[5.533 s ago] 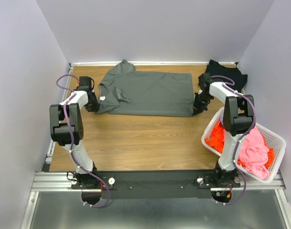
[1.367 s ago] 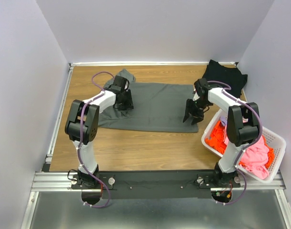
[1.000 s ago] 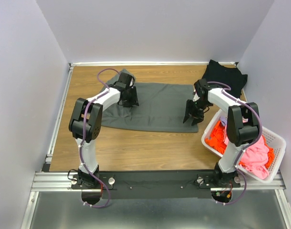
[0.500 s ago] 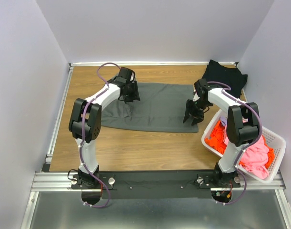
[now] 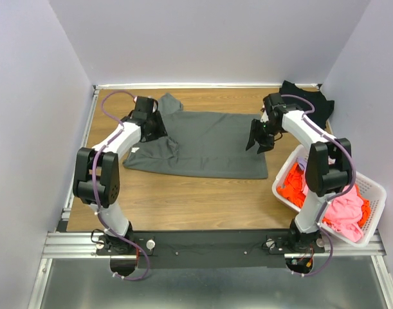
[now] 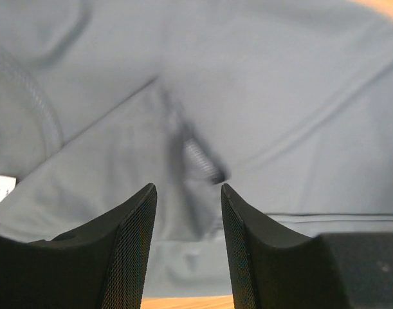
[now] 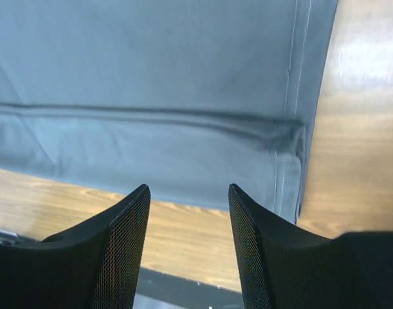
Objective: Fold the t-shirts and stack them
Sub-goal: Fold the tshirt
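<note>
A dark grey t-shirt (image 5: pixel 209 145) lies spread across the middle of the wooden table, one sleeve (image 5: pixel 170 102) poking toward the back. My left gripper (image 5: pixel 155 126) hovers open over its collar end; in the left wrist view grey folds (image 6: pixel 202 116) fill the frame and nothing sits between the gripper's (image 6: pixel 187 188) fingers. My right gripper (image 5: pixel 256 140) stands open above the hem edge (image 7: pixel 292 135); the right wrist view shows bare wood in the gap of the gripper (image 7: pixel 188 188). A black t-shirt (image 5: pixel 307 103) lies crumpled at the back right.
A white slatted basket (image 5: pixel 376 193) at the right front holds an orange shirt (image 5: pixel 291 185) and a pink shirt (image 5: pixel 345 205). Grey walls close in the table on three sides. The black rail (image 5: pixel 209 243) with the arm bases runs along the near edge.
My left gripper has moved right over the shirt's collar end, and the shirt's left part lies wider. The right gripper has shifted slightly toward the back. Both have opened.
</note>
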### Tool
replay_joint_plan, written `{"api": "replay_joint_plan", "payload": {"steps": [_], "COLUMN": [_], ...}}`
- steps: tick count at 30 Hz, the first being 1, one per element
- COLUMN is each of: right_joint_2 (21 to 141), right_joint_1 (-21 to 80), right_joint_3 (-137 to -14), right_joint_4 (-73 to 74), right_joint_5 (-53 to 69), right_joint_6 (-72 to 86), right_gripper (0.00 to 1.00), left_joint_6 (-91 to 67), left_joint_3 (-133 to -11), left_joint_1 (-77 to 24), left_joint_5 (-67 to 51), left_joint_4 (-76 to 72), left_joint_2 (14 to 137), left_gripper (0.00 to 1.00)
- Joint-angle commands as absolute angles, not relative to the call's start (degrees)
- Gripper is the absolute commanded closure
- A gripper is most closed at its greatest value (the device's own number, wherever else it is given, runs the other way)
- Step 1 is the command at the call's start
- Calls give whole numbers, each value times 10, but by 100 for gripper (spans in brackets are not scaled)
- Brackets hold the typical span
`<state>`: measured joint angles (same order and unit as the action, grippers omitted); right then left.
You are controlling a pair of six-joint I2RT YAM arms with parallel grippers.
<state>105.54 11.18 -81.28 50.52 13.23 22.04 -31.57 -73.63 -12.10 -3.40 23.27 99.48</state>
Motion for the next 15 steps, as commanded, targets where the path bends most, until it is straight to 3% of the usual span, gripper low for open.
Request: {"api": "replay_joint_plan", "payload": {"steps": [1, 15], "right_joint_2": [1091, 1134], "right_joint_1": [111, 111], "right_joint_3": [-833, -757], "right_joint_4": [476, 424], "right_joint_5": [120, 100], "right_joint_6": [221, 213], "right_gripper": [40, 41], "left_joint_6": [-317, -316], "left_joint_3": [-671, -586], "left_joint_1": [-117, -107], "left_joint_5": [-19, -13], "left_joint_4": [203, 141], "left_joint_2": [997, 1020], "left_gripper": [47, 48]}}
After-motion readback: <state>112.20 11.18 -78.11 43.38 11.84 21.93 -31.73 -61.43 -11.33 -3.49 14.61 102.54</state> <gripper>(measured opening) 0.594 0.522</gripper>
